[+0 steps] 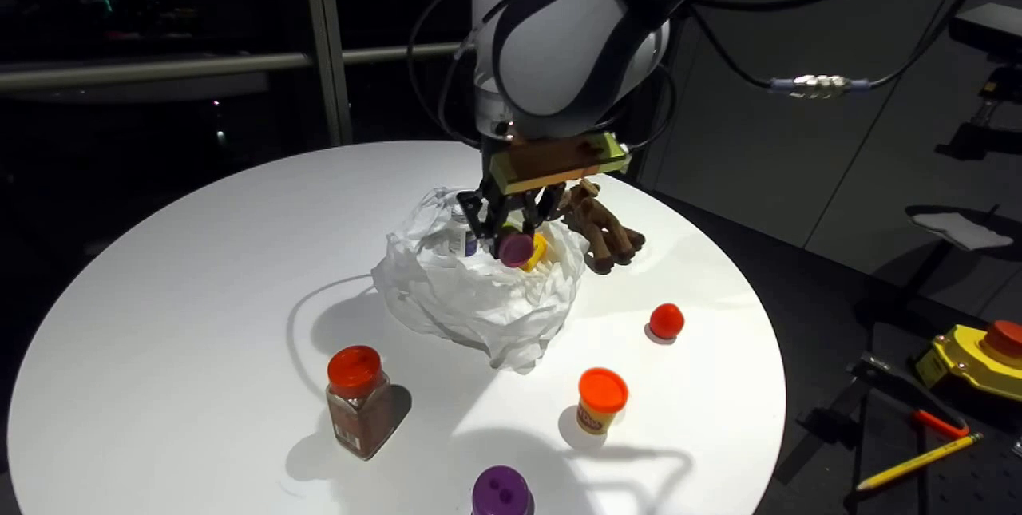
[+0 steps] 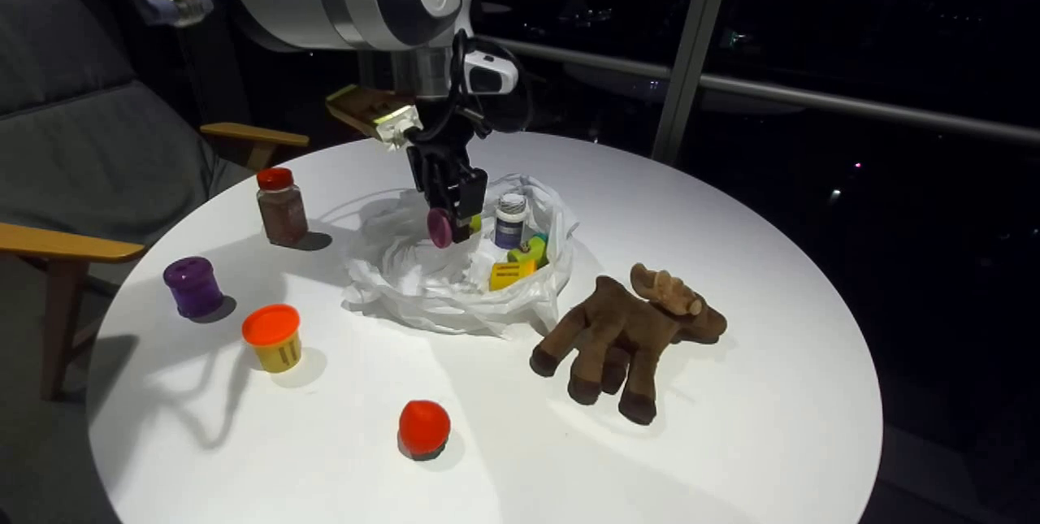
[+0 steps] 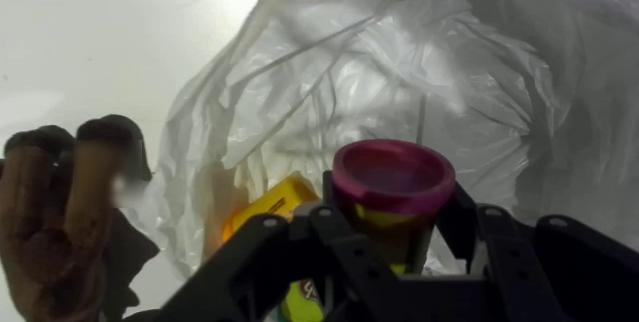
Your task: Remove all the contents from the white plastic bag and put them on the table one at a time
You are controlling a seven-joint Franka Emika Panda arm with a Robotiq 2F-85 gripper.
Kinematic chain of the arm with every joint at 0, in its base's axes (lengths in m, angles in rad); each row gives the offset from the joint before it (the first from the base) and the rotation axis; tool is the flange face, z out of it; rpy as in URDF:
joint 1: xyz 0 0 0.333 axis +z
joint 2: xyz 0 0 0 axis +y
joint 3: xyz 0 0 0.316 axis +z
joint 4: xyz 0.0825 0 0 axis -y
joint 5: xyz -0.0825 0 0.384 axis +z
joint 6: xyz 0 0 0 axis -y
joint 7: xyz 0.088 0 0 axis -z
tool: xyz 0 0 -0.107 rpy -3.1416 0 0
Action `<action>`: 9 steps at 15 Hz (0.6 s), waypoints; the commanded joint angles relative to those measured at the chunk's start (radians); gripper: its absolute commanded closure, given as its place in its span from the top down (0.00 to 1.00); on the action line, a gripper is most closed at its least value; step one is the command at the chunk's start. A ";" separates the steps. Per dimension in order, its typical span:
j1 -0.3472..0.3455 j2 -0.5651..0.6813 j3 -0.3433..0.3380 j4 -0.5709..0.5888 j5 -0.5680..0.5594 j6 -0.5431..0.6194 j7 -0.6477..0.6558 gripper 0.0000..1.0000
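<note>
My gripper (image 3: 394,202) clasps a magenta-lidded tub (image 1: 516,250) from both sides; the tub lies sideways, and I judge that hold across its round body suits lifting it clear. Beneath it the white plastic bag (image 1: 447,291) gapes, spread, I think, so I can reach in. Inside, beside my grip, are an upright white bottle (image 2: 510,223), a yellow tub (image 2: 512,274) on its side and a green item (image 2: 528,251). Just outside, the brown moose toy (image 2: 621,325) lies near the gripper. Farther out on the table (image 2: 731,435), spaced presumably for room, rest a red ball (image 2: 424,428), an orange-lidded tub (image 2: 275,339), a red-lidded jar of brown spice (image 2: 282,214) and a purple toy (image 2: 192,288).
</note>
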 commanded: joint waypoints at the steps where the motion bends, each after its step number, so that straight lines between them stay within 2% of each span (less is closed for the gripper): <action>1: -0.002 -0.216 -0.017 -0.233 -0.049 -0.021 0.007 0.23; 5: -0.029 -0.329 0.005 -0.404 -0.098 -0.054 -0.007 0.23; 9: -0.035 -0.298 0.051 -0.466 -0.143 0.000 -0.051 0.23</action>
